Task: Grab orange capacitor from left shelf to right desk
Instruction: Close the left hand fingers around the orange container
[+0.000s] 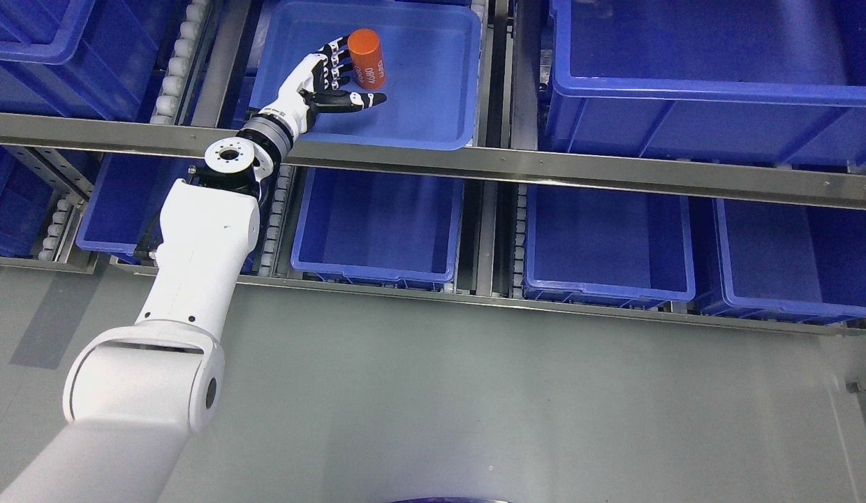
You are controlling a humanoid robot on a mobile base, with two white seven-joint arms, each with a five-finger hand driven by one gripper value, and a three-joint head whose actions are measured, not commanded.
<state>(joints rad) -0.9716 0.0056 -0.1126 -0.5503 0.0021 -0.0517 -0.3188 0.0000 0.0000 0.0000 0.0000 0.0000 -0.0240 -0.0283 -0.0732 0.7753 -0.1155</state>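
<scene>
Grey floor up front, and behind it a metal flow rack (pixel 614 178) stacked with blue bins on roller tracks, upper row and lower row. The one that matters is the shallow blue tray (pixel 433 105) on the upper level, and I'll place everything off that. The orange capacitor (pixel 367 59) stands more or less upright inside the tray, near its middle, with white print down its side (looks like "4680" but I wouldn't swear to it). The left hand (pixel 332 84) has reached over the tray's near-left rim and sits right beside the capacitor on its left: fingers (pixel 335 59) spread and lined up against the can's side, thumb (pixel 360 101) stretched out under its near end. So it's open, cupped around the thing, not clamped on it as far as I can tell; whether the fingers already touch is hard to call from here. My read is we're at the grasp step, reach basically done. Next it needs to close thumb and fingers around the body without knocking it over, then lift it clear of the tray rim and the steel rail in front before swinging right toward the desk, which isn't in frame. Right arm doesn't show at all.
</scene>
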